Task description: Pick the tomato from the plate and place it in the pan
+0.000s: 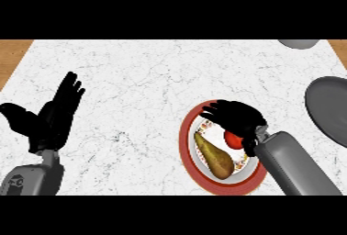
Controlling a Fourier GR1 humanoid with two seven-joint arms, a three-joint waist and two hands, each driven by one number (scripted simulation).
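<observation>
Resting near the view's lower left, the robot's left hand (51, 120) stands open with straight fingers pointing up over the white marbled counter top (136, 78), touching nothing. At the lower right sits the round white plate with a red rim (187, 153), and on it lie 2 things: a long brown-green pear (213, 158) toward the plate's left, and the small red tomato (233, 140) just beside it on the right, still on the plate. The right hand (237, 117) hangs over the plate's upper part, fingers bent downward above the tomato, thumb close beside it; whether they touch it cannot be told. Farther right, well apart from the plate, the dark grey round pan (328, 112) is cut by the view's edge. At the far top right a grey rounded object (298, 43) shows only partly.
</observation>
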